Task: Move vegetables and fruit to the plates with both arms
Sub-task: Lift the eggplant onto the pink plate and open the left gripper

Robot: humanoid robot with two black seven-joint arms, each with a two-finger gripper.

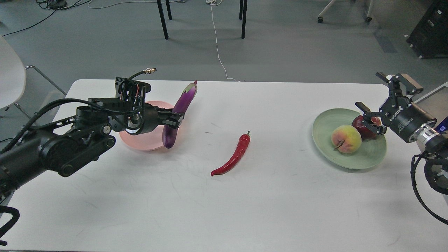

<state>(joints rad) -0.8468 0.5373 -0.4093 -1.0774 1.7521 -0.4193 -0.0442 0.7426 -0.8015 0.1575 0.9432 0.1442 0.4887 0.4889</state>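
Observation:
My left gripper [175, 119] is shut on the purple eggplant [178, 113] and holds it tilted in the air over the right edge of the pale pink plate [140, 143]. The red chili [233, 156] lies alone on the table's middle. The pale green plate [364, 157] at the right holds the yellow-pink peach [345, 139] and the dark red fruit [363, 127]. My right gripper [374, 101] is open, one finger down by the red fruit, the other raised behind it.
The white table [224, 210] has its far edge just behind the eggplant. Chair legs [162, 19] and a white cable [218, 45] are on the grey floor beyond. A white chair [10, 77] stands at the far left.

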